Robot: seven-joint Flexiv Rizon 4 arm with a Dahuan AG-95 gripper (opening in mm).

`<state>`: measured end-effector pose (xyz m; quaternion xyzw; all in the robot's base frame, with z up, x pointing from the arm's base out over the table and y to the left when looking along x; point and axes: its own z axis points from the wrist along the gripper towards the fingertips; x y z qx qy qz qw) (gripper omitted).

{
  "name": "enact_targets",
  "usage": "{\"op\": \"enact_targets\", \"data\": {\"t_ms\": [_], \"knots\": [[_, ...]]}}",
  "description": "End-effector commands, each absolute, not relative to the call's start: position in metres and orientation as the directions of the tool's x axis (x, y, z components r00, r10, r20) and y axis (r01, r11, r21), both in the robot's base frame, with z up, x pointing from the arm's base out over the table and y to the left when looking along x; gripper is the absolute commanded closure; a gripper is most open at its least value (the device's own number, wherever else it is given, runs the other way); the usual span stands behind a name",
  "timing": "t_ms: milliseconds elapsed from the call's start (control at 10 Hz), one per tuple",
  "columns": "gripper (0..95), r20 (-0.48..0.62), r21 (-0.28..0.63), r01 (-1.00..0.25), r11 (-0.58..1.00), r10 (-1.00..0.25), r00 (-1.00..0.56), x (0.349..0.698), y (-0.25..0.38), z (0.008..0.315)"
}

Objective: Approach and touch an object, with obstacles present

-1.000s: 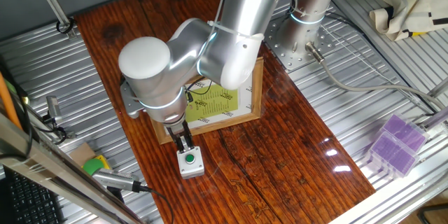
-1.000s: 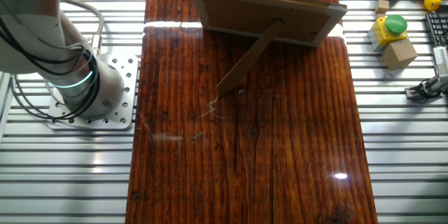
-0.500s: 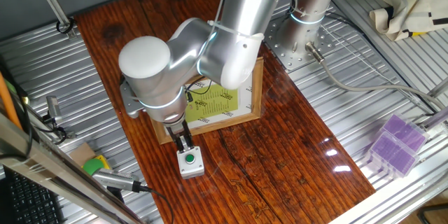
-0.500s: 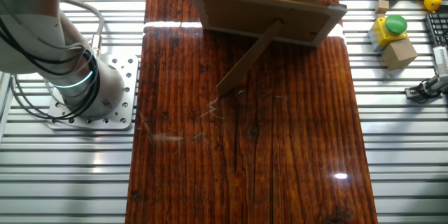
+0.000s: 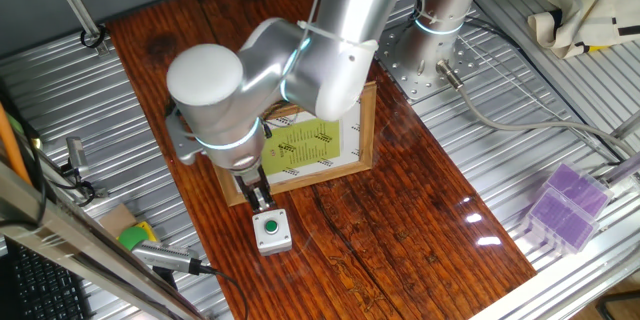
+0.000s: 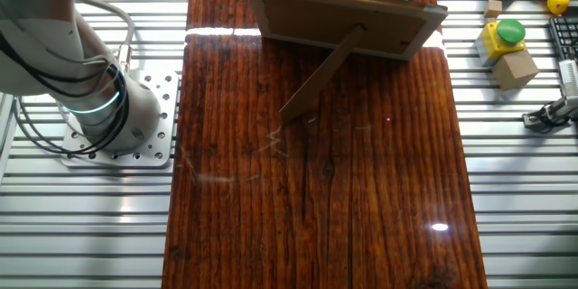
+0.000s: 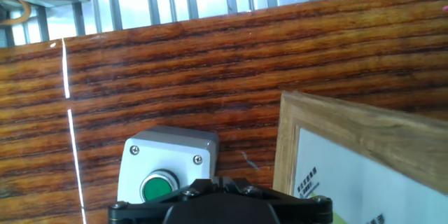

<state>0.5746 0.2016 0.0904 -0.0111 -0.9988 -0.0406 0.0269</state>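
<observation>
The small light-grey box (image 5: 272, 233) with a round green button (image 5: 270, 226) sits on the wooden board, just in front of the light-wood picture frame (image 5: 366, 130) with its yellow-green sheet (image 5: 300, 146). My gripper (image 5: 262, 200) is shut and empty. It hangs just above the box's far edge, close to the frame's front corner. In the hand view the box (image 7: 166, 155) and button (image 7: 157, 186) lie left of my shut fingertips (image 7: 231, 182), with the frame (image 7: 329, 129) to the right. In the other fixed view the frame's back (image 6: 343, 20) hides the box.
A green-and-yellow block (image 5: 136, 235) and a cabled tool (image 5: 165, 257) lie on the slatted metal left of the board. The block also shows in the other fixed view (image 6: 506, 38). A purple box (image 5: 565, 205) sits far right. The arm's base (image 5: 430, 60) stands behind the frame.
My gripper has risen slightly off the button box and drawn back toward the frame. The box and the frame have not moved.
</observation>
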Motion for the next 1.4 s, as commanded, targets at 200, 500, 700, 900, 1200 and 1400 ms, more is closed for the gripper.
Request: {"op": "enact_targets", "data": {"t_ms": [200, 500, 700, 900, 1200, 1400], "knots": [[95.0, 0.047, 0.08, -0.01, 0.997, -0.013, -0.999, 0.583, 0.191, 0.1], [95.0, 0.05, 0.074, -0.054, 0.996, -0.058, -0.997, 0.61, 0.181, 0.12], [95.0, 0.047, 0.06, -0.118, 0.991, -0.121, -0.992, 0.638, 0.17, 0.139], [95.0, 0.051, 0.042, -0.201, 0.979, -0.203, -0.978, 0.661, 0.153, 0.155], [95.0, 0.044, 0.032, -0.227, 0.973, -0.228, -0.973, 0.663, 0.14, 0.16], [95.0, 0.046, 0.025, -0.222, 0.975, -0.223, -0.974, 0.663, 0.141, 0.16]]}}
